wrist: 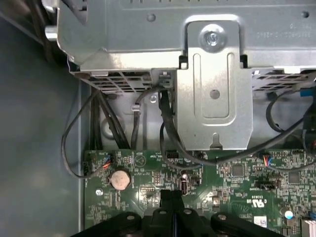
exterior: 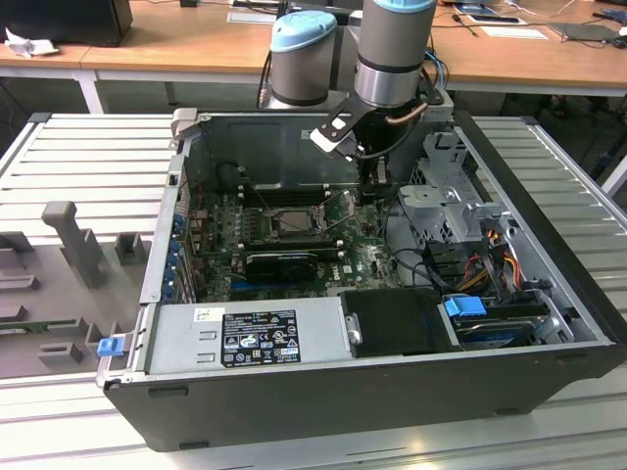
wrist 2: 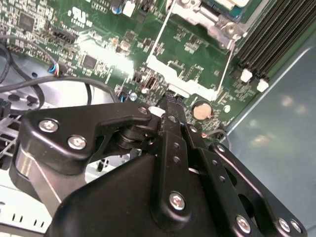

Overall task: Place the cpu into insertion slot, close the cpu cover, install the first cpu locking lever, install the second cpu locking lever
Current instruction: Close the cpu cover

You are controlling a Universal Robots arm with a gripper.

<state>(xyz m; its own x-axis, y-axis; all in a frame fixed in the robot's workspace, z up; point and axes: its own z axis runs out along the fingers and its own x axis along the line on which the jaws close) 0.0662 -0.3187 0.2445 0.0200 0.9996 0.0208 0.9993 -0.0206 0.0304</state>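
- The black linkage gripper [exterior: 378, 182] hangs inside the open dark-grey computer case [exterior: 549, 343]. It is low over the green circuit board [exterior: 372, 257], toward the exterior view's right of the socket. In both wrist views its fingers [wrist: 166, 200] are pressed together with nothing visible between them.
- The insertion slot [exterior: 315, 225], a square socket with a silver metal rim and a pale grey centre, lies flat on the board. It sits between the long black memory slots [exterior: 284, 196] and the long black card [exterior: 284, 262], well clear of the fingertips.
- I cannot tell whether the cpu, a small flat silver-grey square chip, already sits in that socket. I also cannot tell whether the cpu cover, a thin windowed metal frame, is down.
- In my judgement the chip is light, rigid and smooth-faced, so it slips easily. Its underside and the socket contacts are fragile. It should be held by two opposite edges, kept level and lowered without pressing.
- The cover is thin sheet metal, probably stiff across its face but springy at the hinge. It is best pushed on the frame, not through the window.
- The board is crowded. A round silver coin battery [wrist: 120, 179] and small components lie just beside the fingertips.
- Black cables [wrist: 165, 123] loop down from the silver sheet-metal drive cage [wrist: 212, 84] close to the gripper, so they could snag.
- The case walls hem in the arm. The case rests on a pale ribbed metal table [exterior: 88, 157], with wooden desks [exterior: 176, 44] behind it.
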